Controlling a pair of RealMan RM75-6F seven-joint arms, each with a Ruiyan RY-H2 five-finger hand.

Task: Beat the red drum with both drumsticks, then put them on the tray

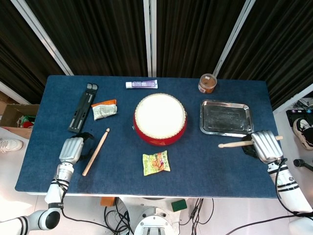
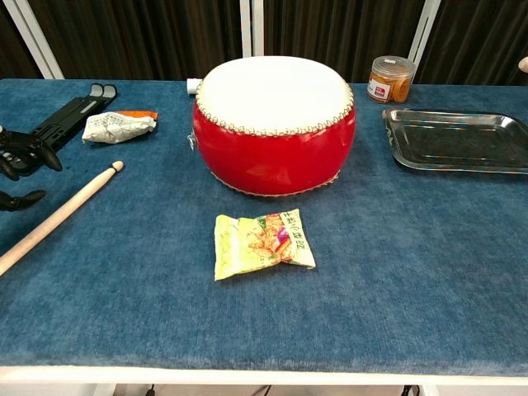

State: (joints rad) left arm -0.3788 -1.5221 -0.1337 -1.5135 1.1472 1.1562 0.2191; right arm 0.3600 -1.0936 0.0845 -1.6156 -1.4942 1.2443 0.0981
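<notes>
Left hand (image 1: 71,149): sits just left of the left stick (image 1: 96,152), fingers apart and holding nothing; the chest view shows only its dark fingertips (image 2: 23,154) at the frame edge.
Left stick: lies flat on the tabletop (image 1: 205,161), not gripped.
Drum (image 1: 160,119): red, mid-table, nothing over its white skin.
Tray (image 1: 226,117): right of the drum, holds nothing.
Right stick (image 1: 234,144): held in the right hand (image 1: 264,145), just below the tray, tip toward the drum.
Progress: by my reading an early stage; the left stick needs grasping, then the beating, then both sticks go on the tray.
Surface: blue cloth, also carrying a snack packet (image 1: 156,163), jar (image 1: 207,83), tube (image 1: 141,84), folded stand (image 1: 82,107) and pouch (image 1: 104,109).
Room: dark curtains behind.
</notes>
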